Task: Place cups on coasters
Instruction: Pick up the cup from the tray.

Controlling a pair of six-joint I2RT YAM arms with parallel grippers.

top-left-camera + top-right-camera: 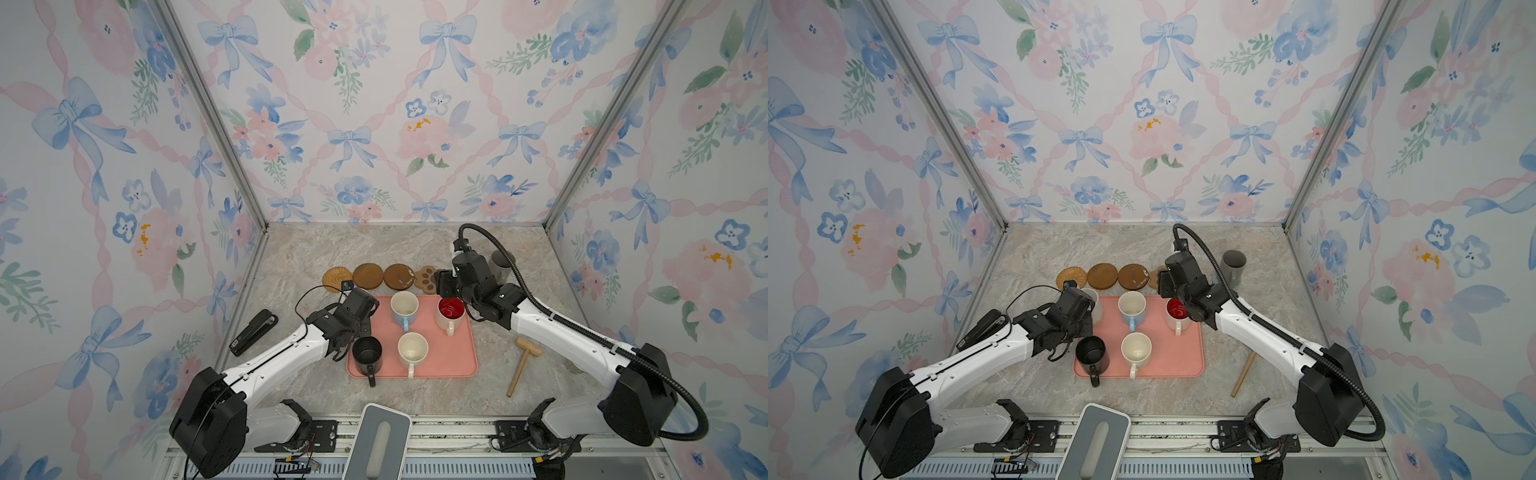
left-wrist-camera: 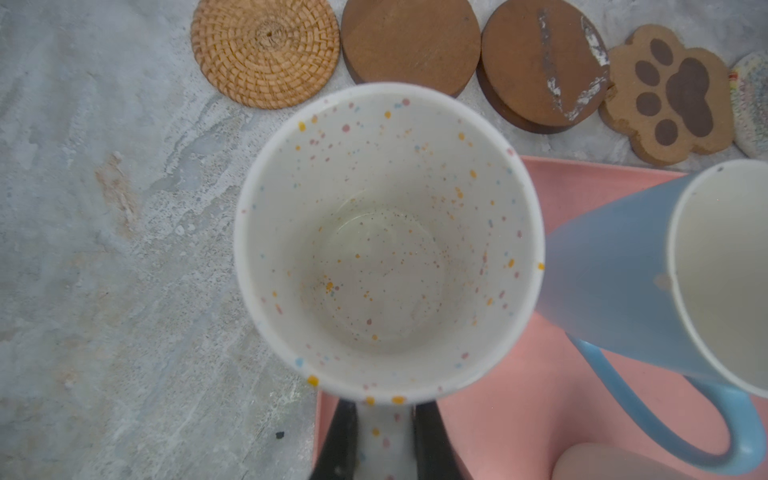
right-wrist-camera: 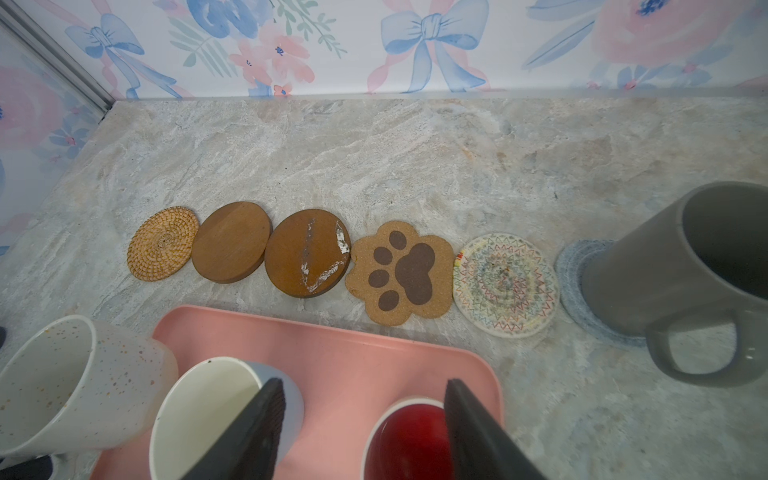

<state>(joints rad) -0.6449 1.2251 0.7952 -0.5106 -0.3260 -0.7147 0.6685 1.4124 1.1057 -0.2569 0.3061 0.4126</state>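
My left gripper is shut on the handle of a cream-white speckled cup, which I hold lifted above the pink tray's far left corner, close to the tan rattan coaster. A light-blue cup, a red-inside cup, a black cup and a cream cup stand on the tray. My right gripper hangs open above the tray, near the red-inside cup. Two brown round coasters, a paw coaster and a cream woven coaster lie bare. The grey cup stands on the light-blue coaster.
A black stapler lies by the left wall. A wooden mallet lies right of the tray, under my right arm. A grey-white device sits at the front edge. Papered walls close in three sides.
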